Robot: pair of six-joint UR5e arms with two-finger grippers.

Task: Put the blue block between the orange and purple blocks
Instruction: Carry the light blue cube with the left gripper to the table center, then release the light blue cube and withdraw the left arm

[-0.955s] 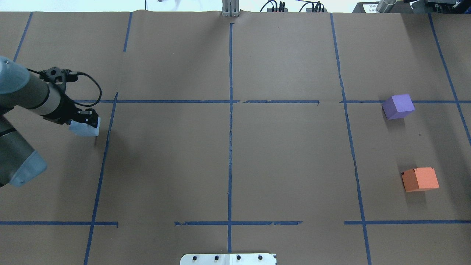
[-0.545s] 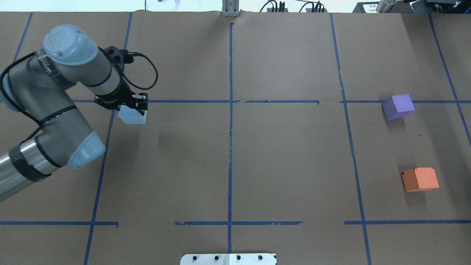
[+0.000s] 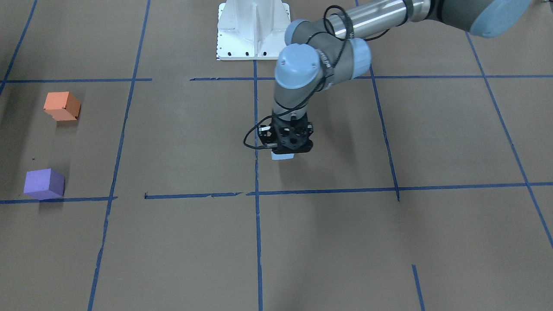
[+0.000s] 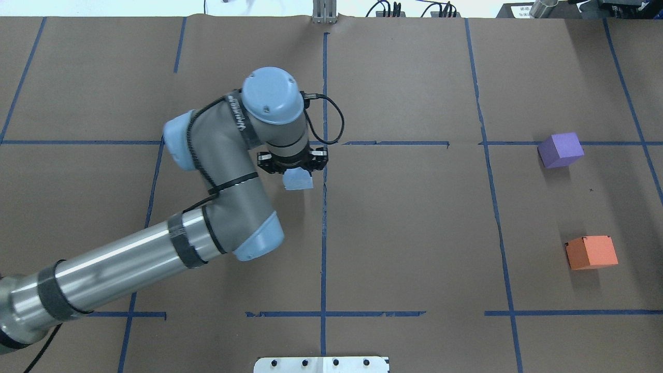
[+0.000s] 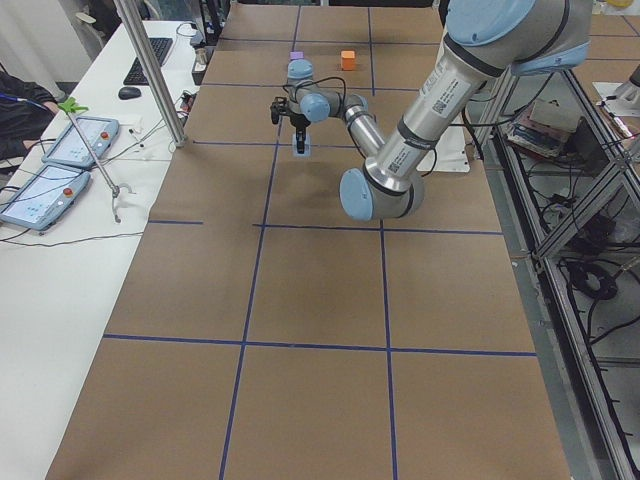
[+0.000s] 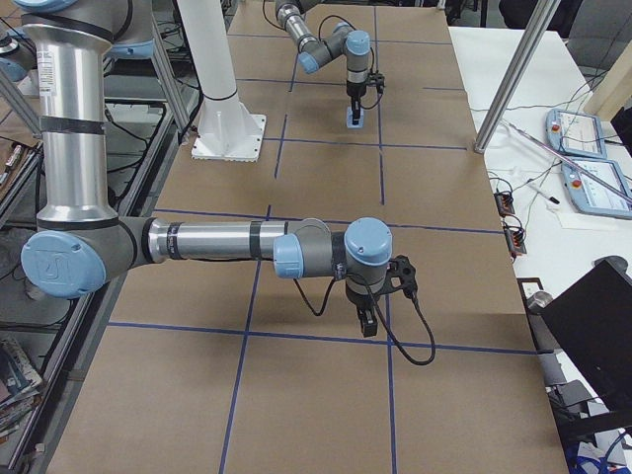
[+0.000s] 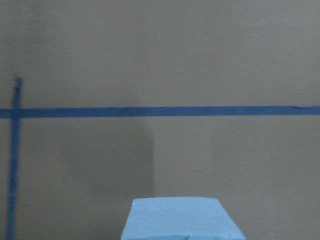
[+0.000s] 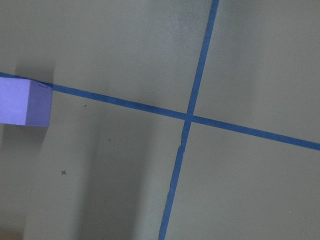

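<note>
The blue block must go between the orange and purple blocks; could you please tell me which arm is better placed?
Left: the left gripper holds the blue block, lifted, near mid-table.

Table [image 4: 414,233] under brown paper, blue tape grid [image 4: 324,217]. Purple block [image 4: 560,149] touching tape line; orange block [image 4: 591,252] near, apart. White mount plate [image 4: 321,364] at edge.

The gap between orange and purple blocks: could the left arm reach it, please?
Likely yes; nothing stands between the left end effector with the blue block and the purple block or orange block.
</note>
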